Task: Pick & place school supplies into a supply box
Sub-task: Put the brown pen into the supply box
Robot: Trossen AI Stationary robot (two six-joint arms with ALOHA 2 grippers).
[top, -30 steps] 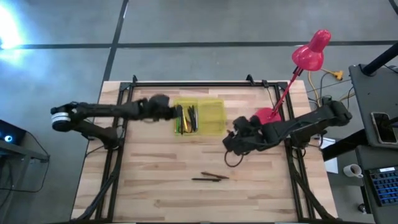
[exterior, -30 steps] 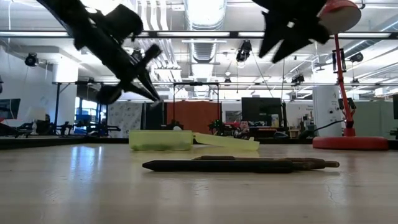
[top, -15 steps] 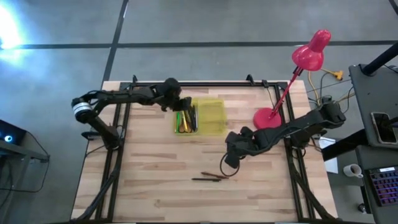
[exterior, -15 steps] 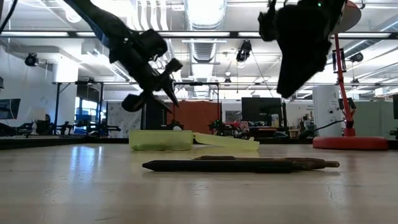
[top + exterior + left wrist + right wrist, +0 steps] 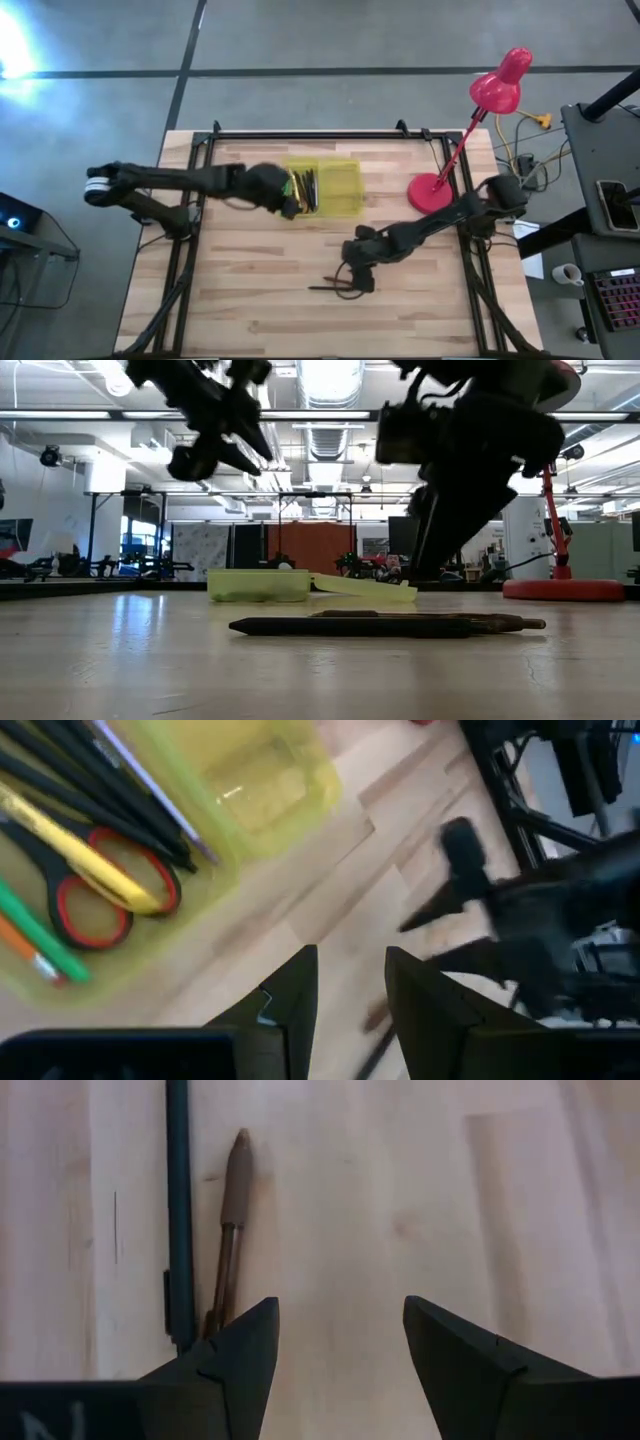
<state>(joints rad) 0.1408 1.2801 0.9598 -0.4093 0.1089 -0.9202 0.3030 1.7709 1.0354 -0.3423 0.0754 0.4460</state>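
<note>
The yellow-green supply box (image 5: 322, 188) lies open at the table's middle far side. Its tray holds red-handled scissors (image 5: 100, 905), a yellow marker (image 5: 85, 855), a green marker (image 5: 30, 930) and dark pens (image 5: 95, 780). My left gripper (image 5: 350, 990) hovers open above the tray's near left corner (image 5: 290, 205), holding nothing. A dark pen (image 5: 178, 1210) and a brown pen (image 5: 232, 1220) lie side by side on the wood (image 5: 335, 285). My right gripper (image 5: 340, 1350) is open, pointing down just right of them (image 5: 352, 282), touching nothing.
A pink desk lamp stands with its round base (image 5: 430, 190) at the far right and its head (image 5: 500, 85) past the table's edge. The box's open lid (image 5: 342, 188) lies flat to the tray's right. Bare wood spreads along the near and left sides.
My left gripper has opened over the box's tray and risen, swinging first toward the far edge, then back over the tray's near left corner. My right gripper has come down and toward the near left, rolling its wrist, and now stands low beside the two pens.
</note>
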